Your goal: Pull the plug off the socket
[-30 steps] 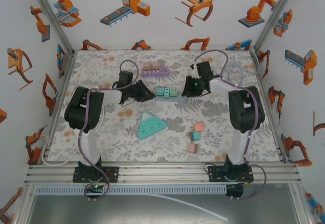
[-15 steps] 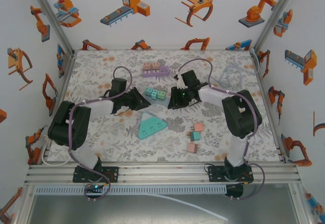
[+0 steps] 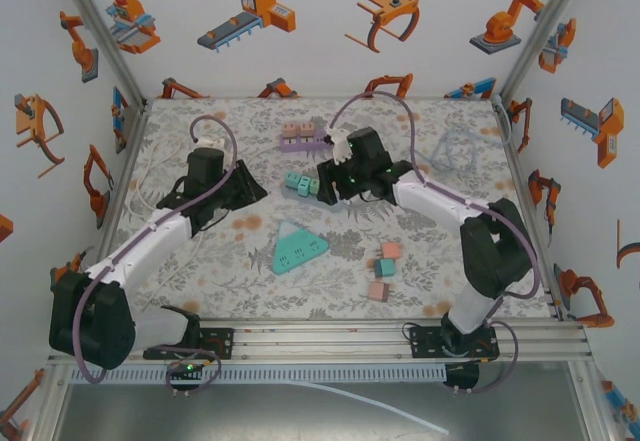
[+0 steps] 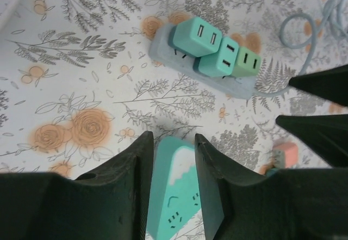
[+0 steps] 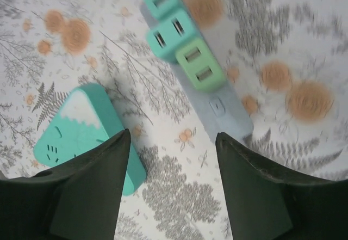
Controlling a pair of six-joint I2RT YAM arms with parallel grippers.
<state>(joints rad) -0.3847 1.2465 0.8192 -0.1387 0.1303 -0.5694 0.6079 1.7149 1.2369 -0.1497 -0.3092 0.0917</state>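
Above the floral table (image 3: 440, 251), left hand (image 4: 173, 142) gapes narrowly (empty), right hand (image 5: 173, 136) widely.

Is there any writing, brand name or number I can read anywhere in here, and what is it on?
No words or numbers are readable anywhere.
pale grey power strip: one small outlined mark, too blurred to read.
teal triangular socket block: short dark dashes, which look like slots, not letters.
white walls: orange robot cartoons, with no text I can make out.
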